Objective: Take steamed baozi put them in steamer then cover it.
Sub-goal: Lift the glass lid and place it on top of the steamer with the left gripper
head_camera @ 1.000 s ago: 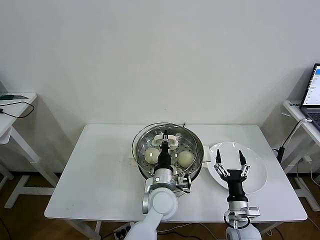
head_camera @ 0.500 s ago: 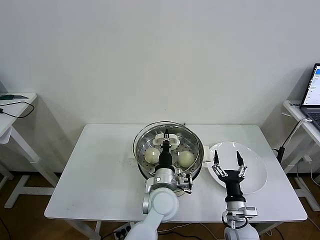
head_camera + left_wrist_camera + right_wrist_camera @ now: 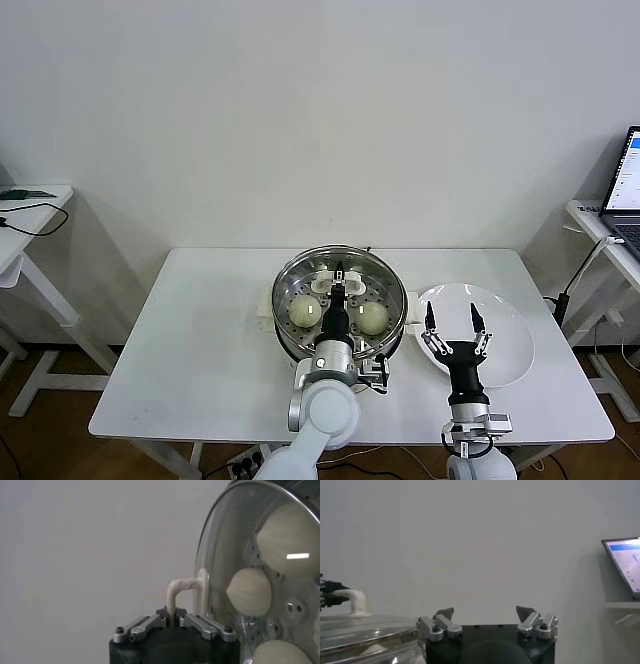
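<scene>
While the glass lid (image 3: 340, 290) lies over the steamer (image 3: 290, 345) at centre frame, buns (image 3: 304, 311) inside, the left gripper (image 3: 340, 274) is clamped on its white handle (image 3: 182, 589), not yet released. Right of it, the right gripper (image 3: 452, 329) hangs spread over the bare plate (image 3: 510, 345).

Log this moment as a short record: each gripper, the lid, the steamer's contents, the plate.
left gripper: shut on the glass lid's white handle, over the steamer
glass lid: resting on or just above the steamer's rim; cannot tell which
steamer: at table centre, steamed baozi visible through the lid
right gripper: open, empty, above the white plate
white plate: right of the steamer, no baozi on it
</scene>
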